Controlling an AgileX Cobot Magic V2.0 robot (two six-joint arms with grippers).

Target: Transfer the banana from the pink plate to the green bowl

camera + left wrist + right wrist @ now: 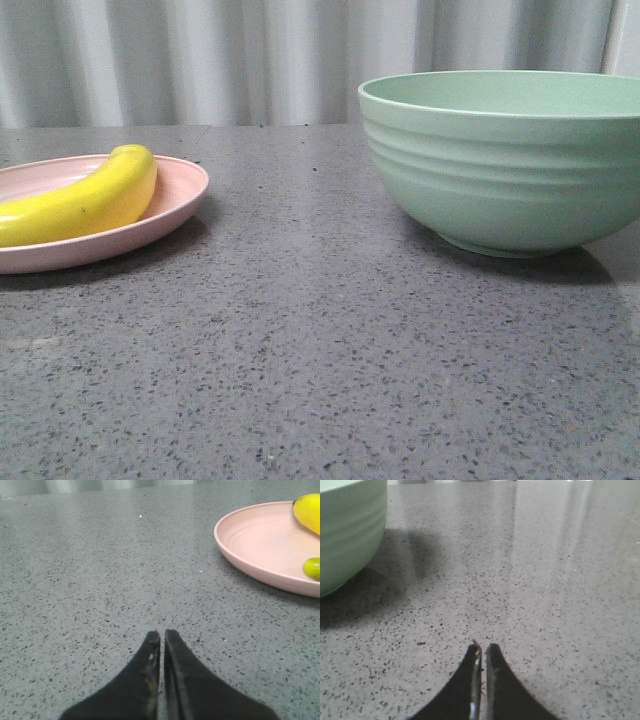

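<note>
Yellow: one banana (85, 200), one pink plate (175, 205), one green bowl (500, 165)

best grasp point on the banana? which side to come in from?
Probably the thick middle of the banana, from above, jaws across its narrow width. It lies flat on the pink plate, so the low rim blocks a side approach, and the curved ends taper. The left gripper is nearer: its view shows the plate, while the right gripper is by the green bowl. Both are shut, so open first.
</note>
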